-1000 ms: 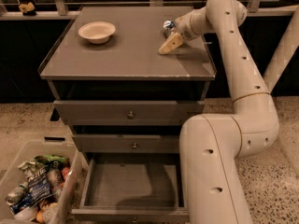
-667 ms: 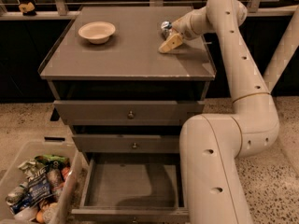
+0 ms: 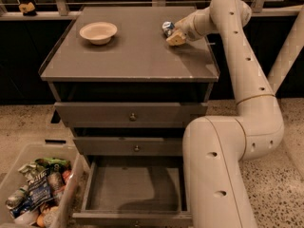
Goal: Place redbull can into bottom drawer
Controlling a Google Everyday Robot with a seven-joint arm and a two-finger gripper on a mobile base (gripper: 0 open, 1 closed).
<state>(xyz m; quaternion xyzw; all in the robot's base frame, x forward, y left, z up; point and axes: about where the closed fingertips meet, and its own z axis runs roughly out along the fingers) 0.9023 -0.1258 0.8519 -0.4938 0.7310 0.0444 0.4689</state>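
The redbull can [image 3: 167,27], small, silver and blue, stands at the back right of the cabinet top [image 3: 128,56]. My gripper [image 3: 175,37] is right beside it on its near-right side, low over the top; I cannot tell whether it touches the can. The bottom drawer [image 3: 88,190] is pulled open at floor level, with a bare grey floor. Its right side is hidden behind my arm's lower link [image 3: 213,175].
A round cream bowl [image 3: 98,32] sits at the back left of the top. Two upper drawer fronts [image 3: 133,114] are closed. A clear bin [image 3: 72,184] of colourful snack packets stands on the floor left of the open drawer. A railing runs behind the cabinet.
My gripper has shifted very slightly towards the back of the top, beside the can. The can has shifted slightly left; the bowl and drawer have not moved.
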